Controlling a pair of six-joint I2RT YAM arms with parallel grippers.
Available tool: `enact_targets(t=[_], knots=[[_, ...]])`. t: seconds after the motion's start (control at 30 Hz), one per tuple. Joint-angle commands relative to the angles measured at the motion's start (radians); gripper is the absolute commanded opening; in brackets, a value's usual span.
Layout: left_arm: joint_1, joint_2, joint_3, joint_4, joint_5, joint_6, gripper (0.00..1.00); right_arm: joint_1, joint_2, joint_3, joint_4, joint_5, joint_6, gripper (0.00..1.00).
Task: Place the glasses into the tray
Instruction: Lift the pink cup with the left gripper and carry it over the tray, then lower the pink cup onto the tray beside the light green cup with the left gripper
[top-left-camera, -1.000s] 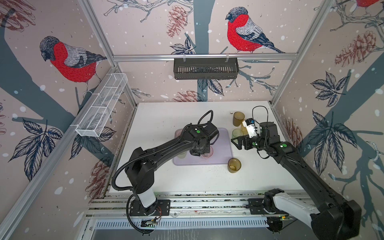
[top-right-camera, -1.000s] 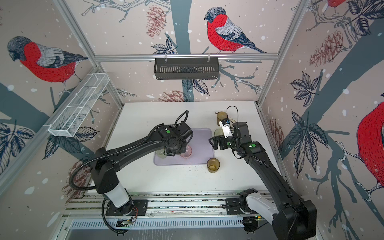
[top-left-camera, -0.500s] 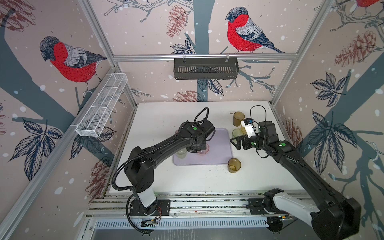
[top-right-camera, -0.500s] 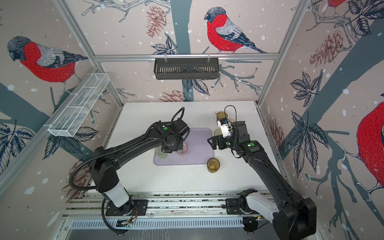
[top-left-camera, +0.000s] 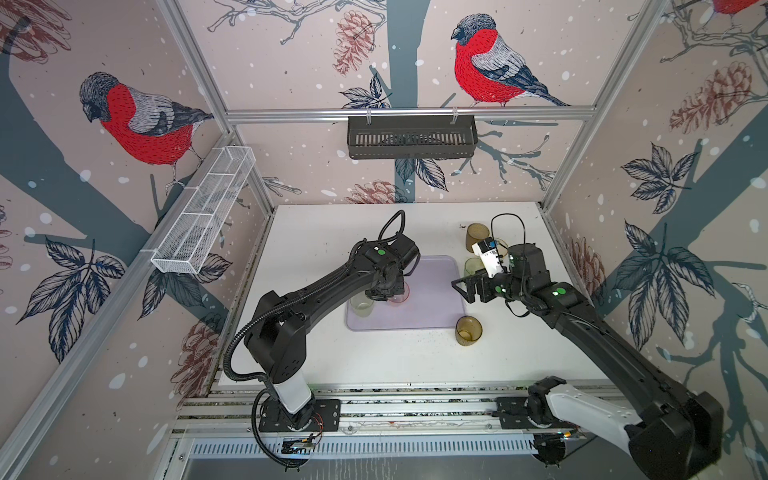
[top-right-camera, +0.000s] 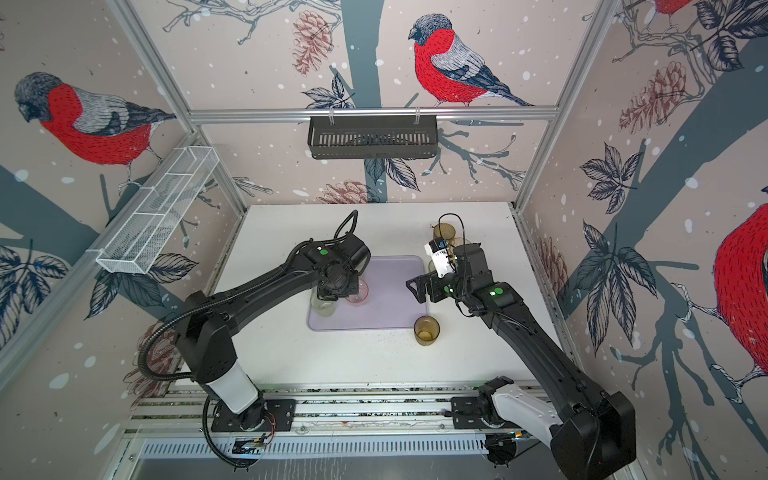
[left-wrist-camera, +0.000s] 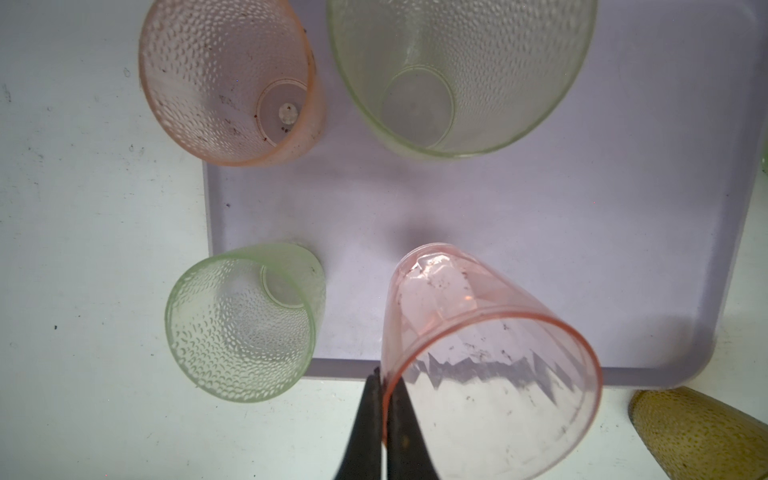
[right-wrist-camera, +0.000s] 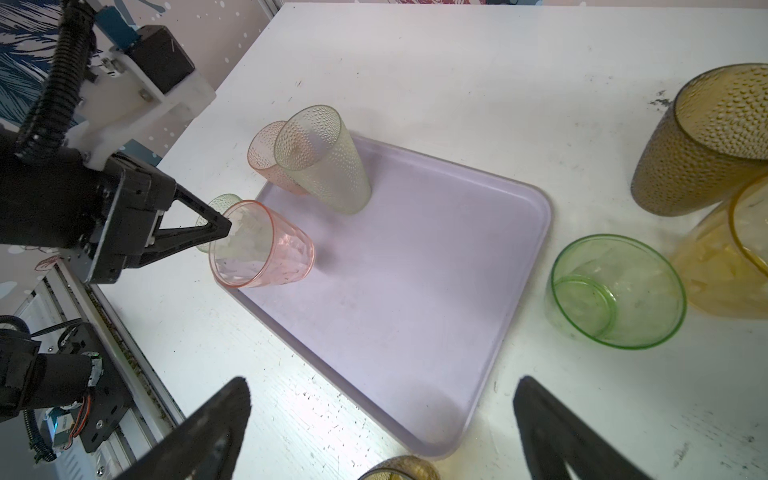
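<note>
Tumbler count: eight all up. Two pink, two pale green, one bright green, one yellow-amber, two olive-brown.
Tray count: just one, the lavender tray (right-wrist-camera: 395, 299), flat on the white table (right-wrist-camera: 415, 62).
Left gripper: the left gripper (right-wrist-camera: 222, 227) is pinching the rim of the faceted pink tumbler (right-wrist-camera: 266, 249), one finger inside and one outside. The cup hangs tilted over the tray's left-arm side. Can't tell if its base touches the tray.
On the tray: the tall pale green tumbler (right-wrist-camera: 328, 166) stands upright near the far corner on the left arm's side. The dimpled pink tumbler (right-wrist-camera: 262, 158) is tucked right behind it and looks to be on the tray too. The small pale green tumbler (left-wrist-camera: 245, 320) sits just inside the tray's edge on that same side.
Off the tray: the bright green tumbler (right-wrist-camera: 615, 291) is just beside the tray's right-arm edge. The yellow-amber tumbler (right-wrist-camera: 723, 270) and the tall olive-brown tumbler (right-wrist-camera: 706, 141) sit close together, further out on that side. The second olive-brown tumbler (top-left-camera: 468, 330) is just off the tray's near corner on the right arm's side.
Right gripper: the right gripper (right-wrist-camera: 382, 384) is spread wide with nothing in it, hovering over the tray's right-arm edge.
Baskets: two. The black slotted basket (top-left-camera: 411, 137) is on the wall beyond the tray, and the white wire basket (top-left-camera: 203, 212) is on the wall to the left arm's side.
Writing: some tiny print on the white block (top-left-camera: 488, 262) at the right wrist, too small to read.
</note>
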Motion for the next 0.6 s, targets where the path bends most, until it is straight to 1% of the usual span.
enact_targets(t=[0.0,0.2,0.57], knots=[[0.016,-0.010,-0.008,0.018,-0.015,0.027,0.00,0.010,0.001,-0.002,0.028,0.003,0.001,0.99],[0.040,-0.007,-0.026,0.032,-0.011,0.042,0.00,0.017,-0.002,-0.001,0.025,0.021,-0.005,0.99],[0.057,0.003,-0.067,0.071,-0.004,0.050,0.00,0.023,0.010,-0.001,0.031,0.017,-0.009,1.00]])
